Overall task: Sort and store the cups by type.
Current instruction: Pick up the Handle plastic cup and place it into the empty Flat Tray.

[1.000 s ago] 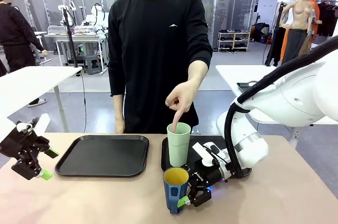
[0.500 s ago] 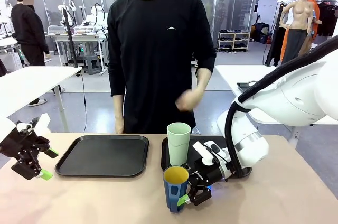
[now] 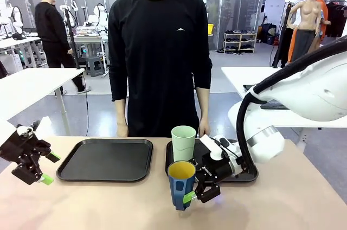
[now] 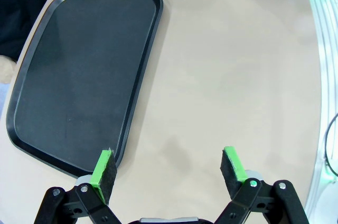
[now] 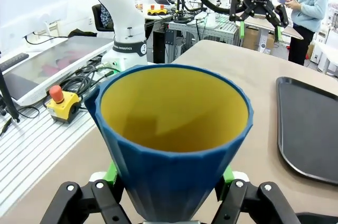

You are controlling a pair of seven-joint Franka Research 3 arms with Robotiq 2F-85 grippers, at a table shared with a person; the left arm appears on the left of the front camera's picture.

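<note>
Right tray (image 3: 246, 176) holds mint tumbler (image 3: 184, 147) at 12 o'clock of blue mug (image 3: 181, 183), clamped by right gripper (image 3: 200, 194). Left tray (image 3: 106, 159) bare; left gripper (image 3: 47, 168) wide, beside it.

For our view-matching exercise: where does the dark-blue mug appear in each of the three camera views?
Front view: dark-blue mug low centre, held in the right gripper.
Left wrist view: not in it.
Right wrist view: mug centre, yellow inside facing the camera.
Shared landmark: the left black tray.

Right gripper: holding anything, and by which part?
Yes. The right gripper holds the dark-blue mug by its lower body, jaws closed on opposite sides near the base. The left gripper is open and holds nothing.
</note>
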